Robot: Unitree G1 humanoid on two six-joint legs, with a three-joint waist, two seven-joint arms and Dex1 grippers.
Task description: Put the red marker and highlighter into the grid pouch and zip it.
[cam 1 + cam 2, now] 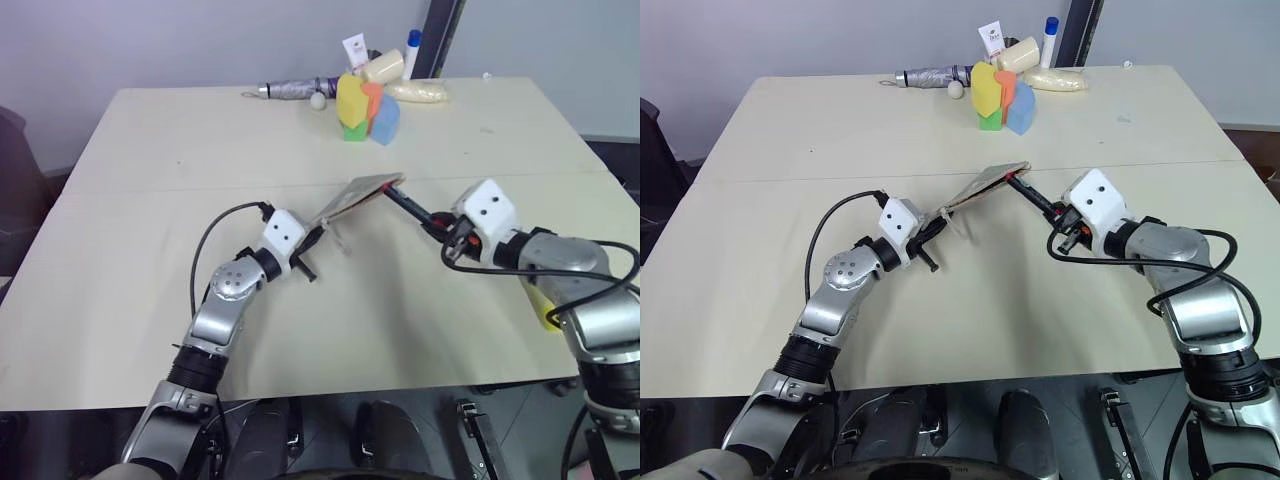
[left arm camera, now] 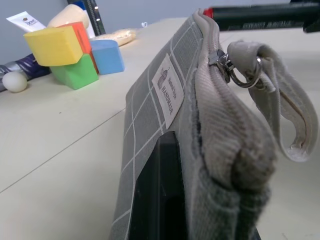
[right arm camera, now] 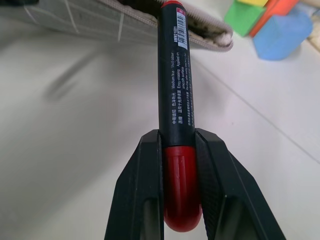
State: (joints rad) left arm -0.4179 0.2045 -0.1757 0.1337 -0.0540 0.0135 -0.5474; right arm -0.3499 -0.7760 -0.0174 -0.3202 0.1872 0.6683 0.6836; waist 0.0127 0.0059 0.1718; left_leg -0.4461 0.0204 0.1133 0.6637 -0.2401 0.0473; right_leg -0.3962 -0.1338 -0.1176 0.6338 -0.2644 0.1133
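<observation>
My left claw (image 1: 318, 240) is clenched on the near end of the grid pouch (image 1: 352, 196), holding it off the worktop (image 1: 150, 250) and tilted, its far end rising toward 1 o'clock. In the left wrist view the grey fabric with white grid lines, the small white label (image 2: 169, 91) and the pale zipper pull strap (image 2: 280, 100) sit right in front of my fingers (image 2: 160, 195).

Centre: the pouch mouth faces 3 o'clock, and the tip of the red marker (image 1: 408, 208) meets it at the far corner. In the right wrist view the marker's far end lies against the pale zipper edge; I cannot tell whether it has entered the opening.

Right: my right claw (image 1: 447, 236) is grasping the red marker at its red cap end, both fingers (image 3: 139, 200) pressed on either side of the cap (image 3: 180, 185), the black barrel pointing to 10 o'clock toward the pouch.

Surroundings, at 12 o'clock on the far worktop, well apart from both claws: a folded umbrella (image 1: 295, 89), a small white ball (image 1: 318, 100), a cluster of foam blocks (image 1: 367, 110) in yellow, orange, green and blue, a white tube (image 1: 355, 50), a blue-capped white marker (image 1: 411, 52), a cream bottle-like item (image 1: 385, 66) and a pale bag (image 1: 420, 92).

A yellow thing (image 1: 545, 305) shows at 4 o'clock, partly hidden under my right forearm; I cannot tell what it is.

Nothing lies between marker and pouch.
</observation>
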